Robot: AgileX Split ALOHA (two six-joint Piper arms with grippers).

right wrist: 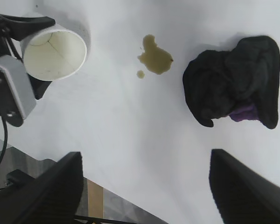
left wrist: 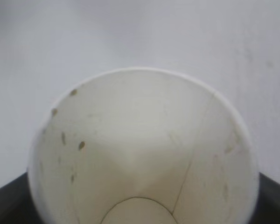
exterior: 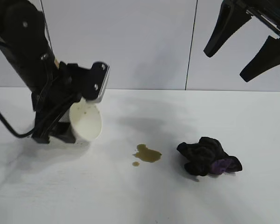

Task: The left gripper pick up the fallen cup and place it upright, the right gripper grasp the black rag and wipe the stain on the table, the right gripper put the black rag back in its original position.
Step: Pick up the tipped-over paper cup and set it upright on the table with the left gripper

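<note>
So the left gripper (exterior: 72, 123) has its fingers clamped on the cup (exterior: 86, 122), holding it tilted with the mouth facing the stain (exterior: 147, 153), base just off the table (exterior: 130, 200). Brown specks show inside the cup. The stain sits between the cup and the rag (exterior: 209, 157), with a tiny droplet right beside it. The right gripper (exterior: 246, 43) hangs well above the rag, fingers apart, holding nothing.
</note>
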